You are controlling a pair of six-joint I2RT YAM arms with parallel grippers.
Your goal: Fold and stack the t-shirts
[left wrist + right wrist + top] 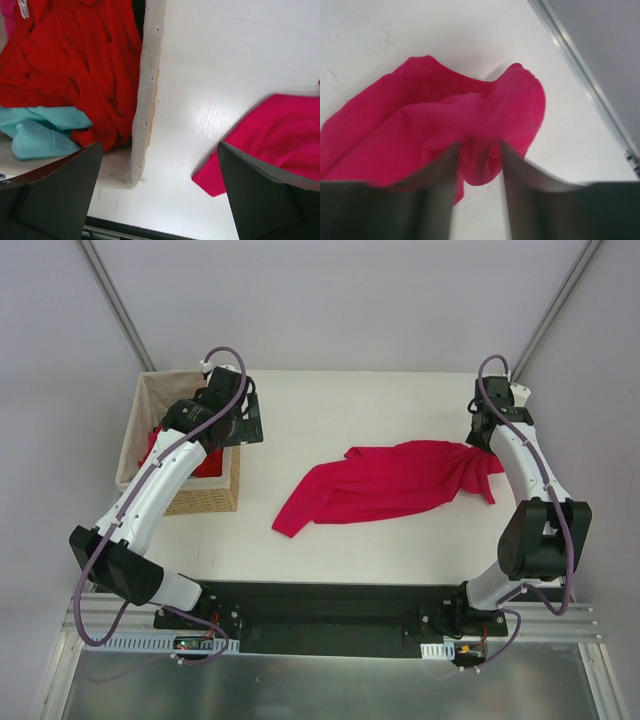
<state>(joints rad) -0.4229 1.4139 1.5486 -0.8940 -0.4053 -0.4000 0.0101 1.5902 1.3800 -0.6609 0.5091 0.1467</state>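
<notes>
The magenta t-shirt (395, 485) lies crumpled on the white tabletop (340, 400), its long axis running diagonally from a pointed near-left corner to its far right end. There the right gripper (479, 145) sets narrow jaws astride a bunched fold (whether they pinch it I cannot tell). The left gripper (159, 147), jaws wide, hovers at the rim of the wicker basket (205, 498), which holds a rumpled red t-shirt (75, 65) and a small white label (22, 7), unreadable.
</notes>
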